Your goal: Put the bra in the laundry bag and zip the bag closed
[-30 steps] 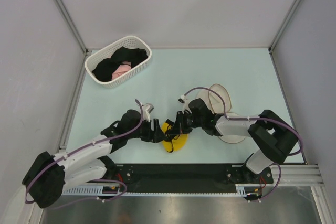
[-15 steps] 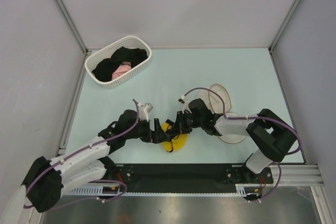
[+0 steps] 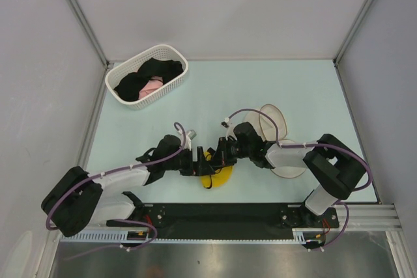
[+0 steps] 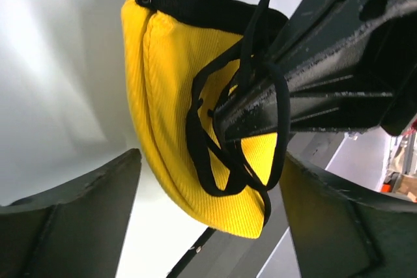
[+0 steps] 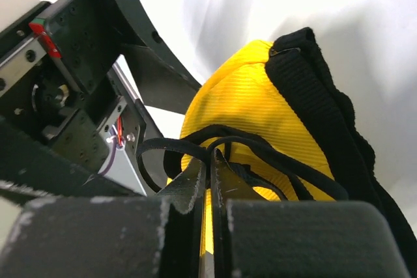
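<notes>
Bra (image 3: 217,175), bright yellow and folded cup on cup, sits near the front edge of the bench (image 3: 260,89), between the two arms. The right jaws are pressed together on its thin black straps (image 5: 195,144), which loop around the fingertips. The left jaws are spread wide just beside the bra, one finger (image 4: 71,213) on either side, gripping nothing. The laundry bag (image 3: 272,116) lies open to the right, under the right arm. A white basket (image 3: 156,48) of dark garments stands at the far left.
</notes>
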`<control>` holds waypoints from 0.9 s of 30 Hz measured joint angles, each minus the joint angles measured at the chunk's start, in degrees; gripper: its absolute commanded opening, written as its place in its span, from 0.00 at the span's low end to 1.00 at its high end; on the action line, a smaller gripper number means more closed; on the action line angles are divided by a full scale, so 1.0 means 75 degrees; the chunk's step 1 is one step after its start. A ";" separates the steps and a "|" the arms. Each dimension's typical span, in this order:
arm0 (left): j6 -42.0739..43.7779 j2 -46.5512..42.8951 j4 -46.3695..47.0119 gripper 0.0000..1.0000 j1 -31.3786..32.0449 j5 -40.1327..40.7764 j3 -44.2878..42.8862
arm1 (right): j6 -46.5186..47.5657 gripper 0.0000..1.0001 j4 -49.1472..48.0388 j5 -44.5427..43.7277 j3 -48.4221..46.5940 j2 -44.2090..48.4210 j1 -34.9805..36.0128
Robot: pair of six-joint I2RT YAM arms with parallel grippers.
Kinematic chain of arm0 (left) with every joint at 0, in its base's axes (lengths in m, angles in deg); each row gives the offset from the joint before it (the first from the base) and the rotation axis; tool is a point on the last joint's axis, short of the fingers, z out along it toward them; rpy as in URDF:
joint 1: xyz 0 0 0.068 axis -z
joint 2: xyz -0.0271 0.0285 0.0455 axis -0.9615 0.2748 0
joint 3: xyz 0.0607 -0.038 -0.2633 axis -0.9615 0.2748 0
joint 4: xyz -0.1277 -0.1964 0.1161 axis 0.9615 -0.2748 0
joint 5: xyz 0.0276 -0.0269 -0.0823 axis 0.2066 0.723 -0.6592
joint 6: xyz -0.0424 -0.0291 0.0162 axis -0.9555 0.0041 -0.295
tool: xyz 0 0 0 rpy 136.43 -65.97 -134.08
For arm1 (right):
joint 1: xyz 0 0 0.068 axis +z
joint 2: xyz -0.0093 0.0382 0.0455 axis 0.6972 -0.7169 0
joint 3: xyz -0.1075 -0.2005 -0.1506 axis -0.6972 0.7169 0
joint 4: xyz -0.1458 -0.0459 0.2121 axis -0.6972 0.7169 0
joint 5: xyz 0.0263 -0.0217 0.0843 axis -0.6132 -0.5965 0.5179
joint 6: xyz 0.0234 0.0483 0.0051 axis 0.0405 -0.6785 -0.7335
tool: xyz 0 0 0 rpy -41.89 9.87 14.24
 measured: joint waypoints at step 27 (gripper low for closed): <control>0.0087 -0.0420 -0.0813 0.00 0.0015 0.0274 -0.0111 | 0.0839 0.90 0.2699 0.0029 -0.0192 0.2165 0.0020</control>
